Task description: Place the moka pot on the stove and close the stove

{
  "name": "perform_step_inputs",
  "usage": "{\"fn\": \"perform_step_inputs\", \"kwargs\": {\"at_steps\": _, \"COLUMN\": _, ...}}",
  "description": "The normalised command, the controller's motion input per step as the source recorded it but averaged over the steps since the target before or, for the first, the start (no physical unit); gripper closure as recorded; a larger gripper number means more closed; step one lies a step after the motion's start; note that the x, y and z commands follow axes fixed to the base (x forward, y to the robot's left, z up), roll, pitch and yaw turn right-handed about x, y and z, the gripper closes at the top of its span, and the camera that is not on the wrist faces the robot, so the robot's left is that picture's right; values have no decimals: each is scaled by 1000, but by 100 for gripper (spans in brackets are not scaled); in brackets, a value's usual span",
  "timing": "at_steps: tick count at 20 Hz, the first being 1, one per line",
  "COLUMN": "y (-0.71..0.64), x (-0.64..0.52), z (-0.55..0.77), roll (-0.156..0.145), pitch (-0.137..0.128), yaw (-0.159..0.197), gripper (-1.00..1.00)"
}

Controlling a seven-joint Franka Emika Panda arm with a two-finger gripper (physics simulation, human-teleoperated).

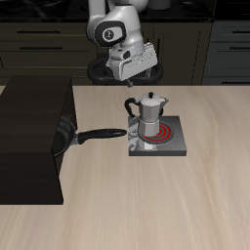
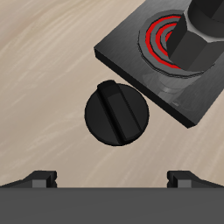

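The silver moka pot (image 1: 148, 117) stands upright on the stove (image 1: 171, 148), a flat grey plate whose spiral coil (image 1: 166, 135) shows red. In the wrist view the moka pot (image 2: 198, 35) covers part of the red coil (image 2: 159, 42) on the stove (image 2: 140, 74). The stove's round black knob (image 2: 118, 114) sits just off the plate's edge, also seen as the knob (image 1: 132, 104) behind the plate. My gripper (image 1: 132, 76) hovers above the knob, farther back than the pot. The gripper (image 2: 112, 179) is open, and nothing lies between its fingertips (image 2: 39, 179).
A black frying pan (image 1: 64, 137) lies beside the stove, its long handle (image 1: 101, 134) pointing at the plate. A large black box (image 1: 29, 137) fills the table's side next to the pan. Dark cabinets run behind the table.
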Motion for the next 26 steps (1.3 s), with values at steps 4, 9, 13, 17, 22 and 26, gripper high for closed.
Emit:
{"fn": "perform_step_inputs", "kwargs": {"at_steps": 4, "y": 76, "x": 57, "z": 181, "roll": 26, "pitch": 9, "yaw": -25, "gripper": -100}}
{"fn": "perform_step_inputs", "kwargs": {"at_steps": 9, "y": -9, "x": 65, "z": 90, "roll": 20, "pitch": 25, "yaw": -31, "gripper": -100}}
{"fn": "perform_step_inputs", "kwargs": {"at_steps": 13, "y": 40, "x": 33, "z": 8, "roll": 30, "pitch": 42, "yaw": -26, "gripper": -100}}
{"fn": "perform_step_inputs", "kwargs": {"at_steps": 17, "y": -130, "x": 131, "z": 179, "roll": 12, "pitch": 62, "yaw": -17, "gripper": -100}}
{"fn": "perform_step_inputs", "kwargs": {"at_steps": 22, "y": 52, "x": 86, "z": 122, "roll": 32, "pitch": 81, "yaw": 31, "gripper": -100}}
{"fn": "perform_step_inputs", "kwargs": {"at_steps": 26, "y": -50, "x": 146, "z": 106, "roll": 31, "pitch": 72, "yaw": -10, "gripper": -100}}
